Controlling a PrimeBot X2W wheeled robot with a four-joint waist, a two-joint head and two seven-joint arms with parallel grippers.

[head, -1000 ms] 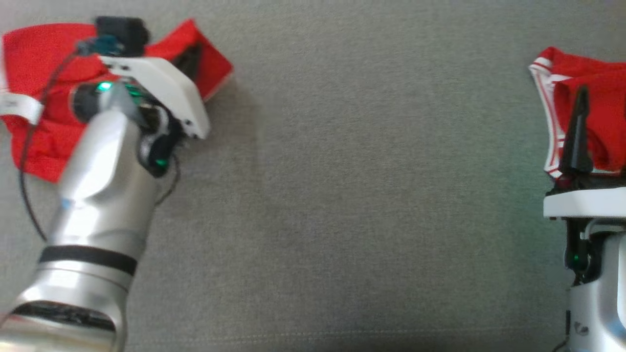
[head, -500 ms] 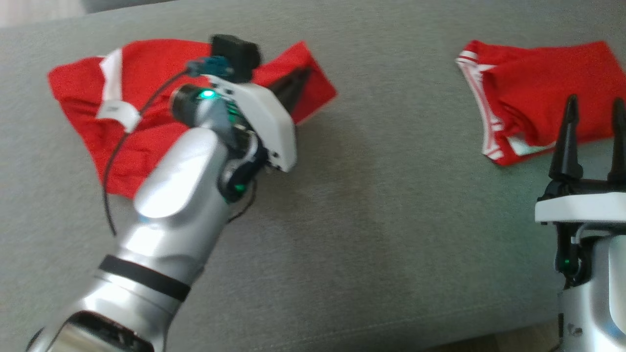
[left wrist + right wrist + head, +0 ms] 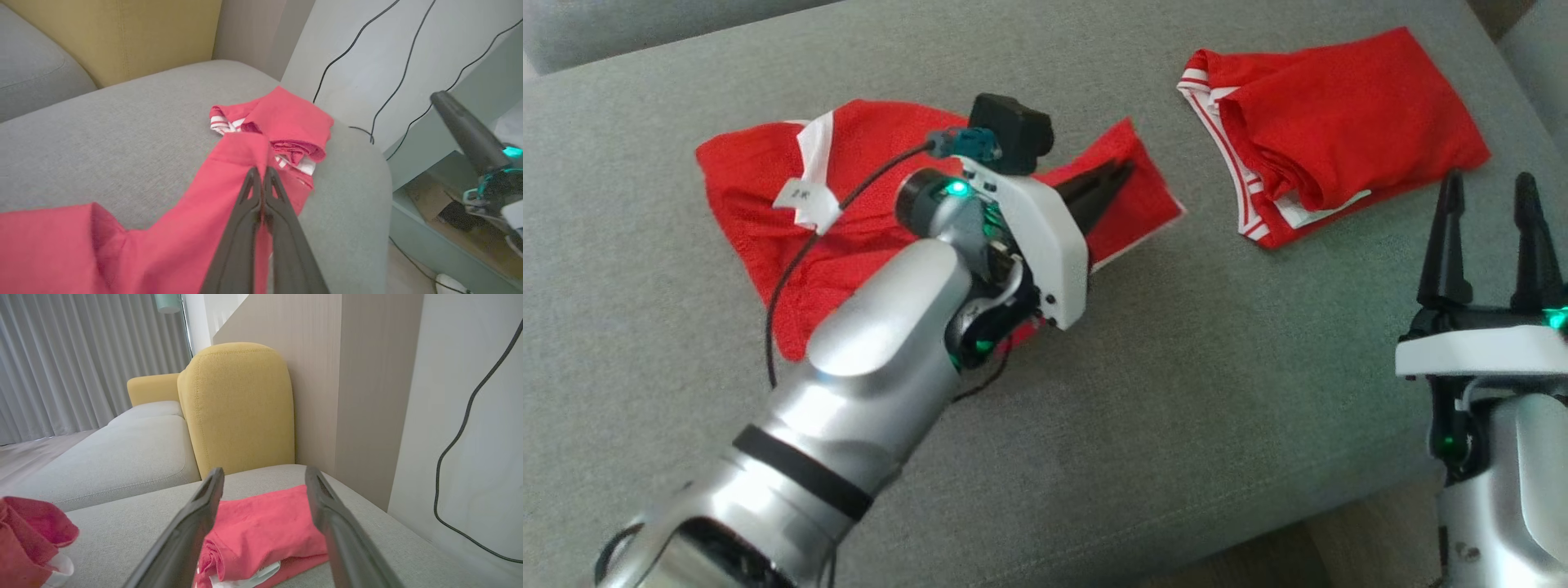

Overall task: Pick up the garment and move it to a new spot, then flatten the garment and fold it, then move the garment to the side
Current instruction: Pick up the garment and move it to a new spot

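Note:
The garment (image 3: pixel 760 212) is red with a white label and lies crumpled on the left of the grey cushion. My left gripper (image 3: pixel 1112 175) reaches over its right corner, fingers shut. In the left wrist view the shut left gripper (image 3: pixel 260 173) pinches a crease of the red garment (image 3: pixel 179 237), which runs from the tips down to the lower left. A bunched part of the garment (image 3: pixel 28 535) shows at the right wrist view's left edge. My right gripper (image 3: pixel 1490 192) stands open and empty near the cushion's right front, just short of a second folded garment.
A second red garment (image 3: pixel 1339 122) with white stripes lies folded at the cushion's (image 3: pixel 1143 384) far right, also seen between my right fingers (image 3: pixel 261 535). The cushion's front edge runs close to the right arm. Behind stand a yellow backrest (image 3: pixel 237 408) and a wall with black cables (image 3: pixel 388 81).
The head camera has shifted and drawn back, so both garments now show nearer the middle. My left gripper stays shut at the same corner of the garment. The right gripper stays open.

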